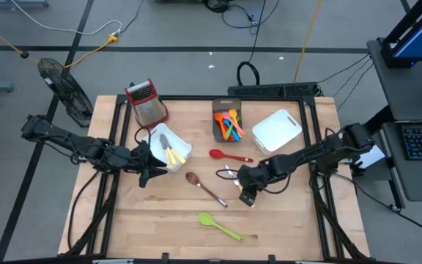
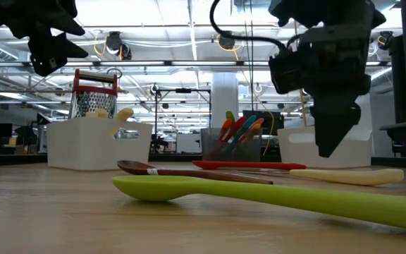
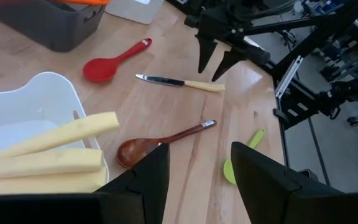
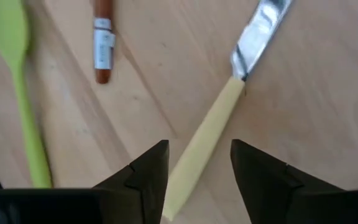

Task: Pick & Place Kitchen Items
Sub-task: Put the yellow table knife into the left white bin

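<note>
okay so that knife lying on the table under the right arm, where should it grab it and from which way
Take the knife by its yellow handle, about midway along, coming straight down from above. It lies flat on the wooden table, so only a top approach gets the jaws on either side. The handle is thicker and straighter than the thin metal blade. The right gripper already hangs open over the handle, its jaws either side of it.

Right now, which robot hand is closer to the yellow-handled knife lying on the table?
The right gripper: it hangs open right above the knife, fingers either side of its handle. The left gripper is across the table, by the white bin.
</note>
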